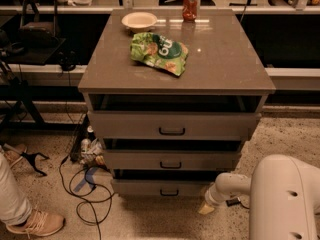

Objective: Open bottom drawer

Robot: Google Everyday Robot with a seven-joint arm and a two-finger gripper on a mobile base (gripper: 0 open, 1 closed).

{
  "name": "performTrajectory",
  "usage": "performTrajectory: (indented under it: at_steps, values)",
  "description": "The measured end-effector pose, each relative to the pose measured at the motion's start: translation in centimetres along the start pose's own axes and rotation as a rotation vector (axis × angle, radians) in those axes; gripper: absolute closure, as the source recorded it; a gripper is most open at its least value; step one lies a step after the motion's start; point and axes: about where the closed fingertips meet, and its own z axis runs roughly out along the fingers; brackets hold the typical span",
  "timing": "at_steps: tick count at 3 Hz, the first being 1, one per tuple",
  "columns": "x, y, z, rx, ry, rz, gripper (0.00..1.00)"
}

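Gripper [206, 209] is sitting low by the floor, at the end of the white arm [230, 185]; open or closed, I cannot tell. Bottom drawer [145, 187], lowest of 3, is lying just left of the gripper and slightly beyond it. Its black handle [169, 192] is sitting further left, its long axis running horizontal, so a leftward reach is probably coming first.

Cabinet top [215, 69]: bowl [139, 20], can [190, 5], chip bag [159, 51]; gripper [206, 209] near floor [150, 219].

Smooth, rounded cream-white robot arm [287, 204] with small dark screw holes, narrowing to a tan-tipped gripper [206, 208] low near the floor [150, 224].
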Motion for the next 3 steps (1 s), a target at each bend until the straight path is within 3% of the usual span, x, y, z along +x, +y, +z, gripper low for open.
performTrajectory:
  at_steps: [1, 2, 3]
  values:
    - [-0.4, -2.1, 0.2, 0.065, -0.014, -0.051, 0.00]
    - [-1.0, -3.4, 0.0, 0.128, -0.028, -0.084, 0.00]
    - [-1.3, -4.6, 1.3, 0.141, -0.016, -0.092, 0.00]
